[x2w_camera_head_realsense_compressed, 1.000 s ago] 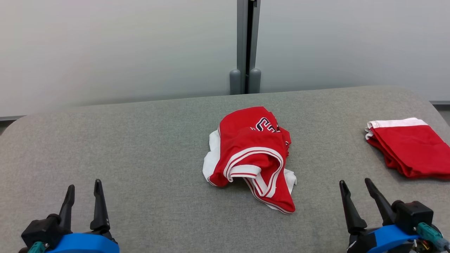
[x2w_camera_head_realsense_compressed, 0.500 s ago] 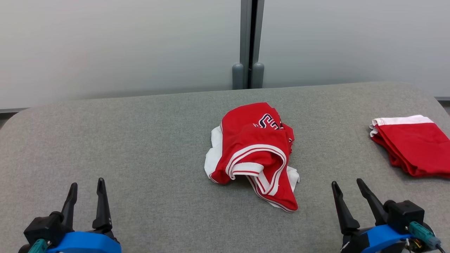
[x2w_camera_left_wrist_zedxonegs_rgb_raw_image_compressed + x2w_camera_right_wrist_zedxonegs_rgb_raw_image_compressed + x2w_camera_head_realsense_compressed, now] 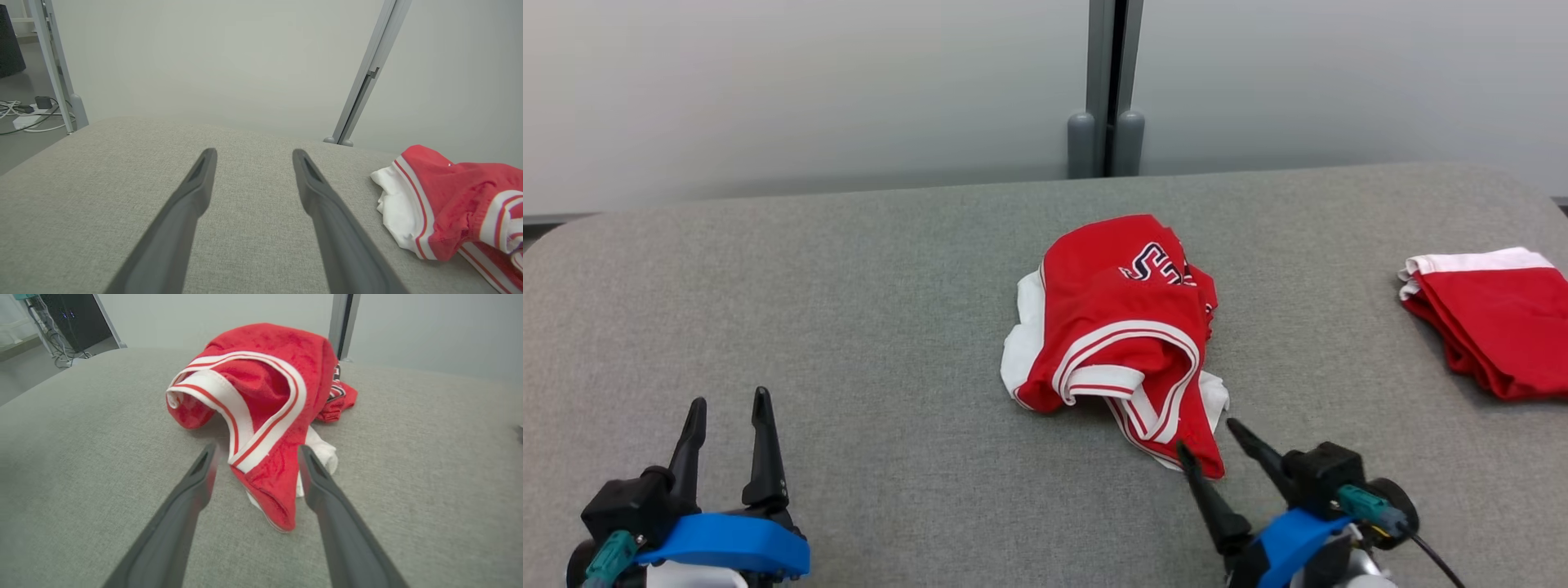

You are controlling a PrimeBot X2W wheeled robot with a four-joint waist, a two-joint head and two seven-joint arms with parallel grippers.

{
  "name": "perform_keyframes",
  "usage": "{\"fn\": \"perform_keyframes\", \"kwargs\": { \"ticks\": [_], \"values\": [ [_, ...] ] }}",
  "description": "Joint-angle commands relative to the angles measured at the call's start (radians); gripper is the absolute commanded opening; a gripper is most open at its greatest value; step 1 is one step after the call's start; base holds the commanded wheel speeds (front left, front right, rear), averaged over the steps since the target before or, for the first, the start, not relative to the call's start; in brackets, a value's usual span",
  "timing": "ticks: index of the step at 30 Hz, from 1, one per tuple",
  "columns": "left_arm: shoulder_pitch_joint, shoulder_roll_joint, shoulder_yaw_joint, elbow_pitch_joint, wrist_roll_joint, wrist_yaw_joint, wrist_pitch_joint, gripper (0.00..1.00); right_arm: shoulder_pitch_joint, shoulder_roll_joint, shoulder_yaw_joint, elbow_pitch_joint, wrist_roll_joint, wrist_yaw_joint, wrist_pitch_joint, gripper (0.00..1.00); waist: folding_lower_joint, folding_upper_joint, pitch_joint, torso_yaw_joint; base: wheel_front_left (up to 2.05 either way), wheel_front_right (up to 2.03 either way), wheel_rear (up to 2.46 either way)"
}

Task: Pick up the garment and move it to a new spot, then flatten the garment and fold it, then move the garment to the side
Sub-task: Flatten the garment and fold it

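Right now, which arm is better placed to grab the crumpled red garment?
Right: the right gripper is open, jaws straddling the garment's near corner; the left gripper sits well off to the side.

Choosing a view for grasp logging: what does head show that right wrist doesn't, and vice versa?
Head adds: folded red pile at the table's right edge; left end effector, open, apart from the jersey. Right wrist adds: dark cabinet and cables beyond the table. Both: the crumpled jersey, and the right end effector, open around its near tip.
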Motion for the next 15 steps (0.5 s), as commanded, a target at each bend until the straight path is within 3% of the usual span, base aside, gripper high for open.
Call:
{"fn": "perform_keyframes", "kwargs": {
  "ticks": [1,8,13,14,15],
  "values": [
    [-0.023,0.001,0.0,-0.002,0.008,-0.003,-0.005,1.0,-0.036,0.001,0.024,0.034,0.008,0.001,0.001,1.0,-0.0001,-0.0001,0.015,0.009,0.0,0.0,0.0],
    [-0.06,0.001,-0.016,-0.001,0.016,-0.011,-0.007,1.0,-0.165,0.034,0.056,0.237,-0.048,0.001,0.006,1.0,-0.0001,-0.0001,0.06,0.039,0.0,0.0,0.0],
    [-0.085,-0.004,-0.024,0.017,0.017,-0.015,-0.009,1.0,-0.232,0.047,0.007,0.406,-0.147,0.0,0.008,1.0,-0.0001,-0.0001,0.077,0.071,0.0,0.0,0.0],
    [-0.086,-0.005,-0.024,0.019,0.017,-0.015,-0.01,1.0,-0.24,0.049,-0.007,0.421,-0.152,0.0,-0.003,0.47,-0.0001,-0.0001,0.077,0.074,0.0,0.0,0.0],
    [-0.088,-0.006,-0.026,0.02,0.017,-0.016,-0.011,1.0,-0.245,0.049,-0.02,0.432,-0.156,0.0,-0.013,0.0,-0.0001,-0.0001,0.078,0.078,0.0,0.0,0.0]
  ]
}}
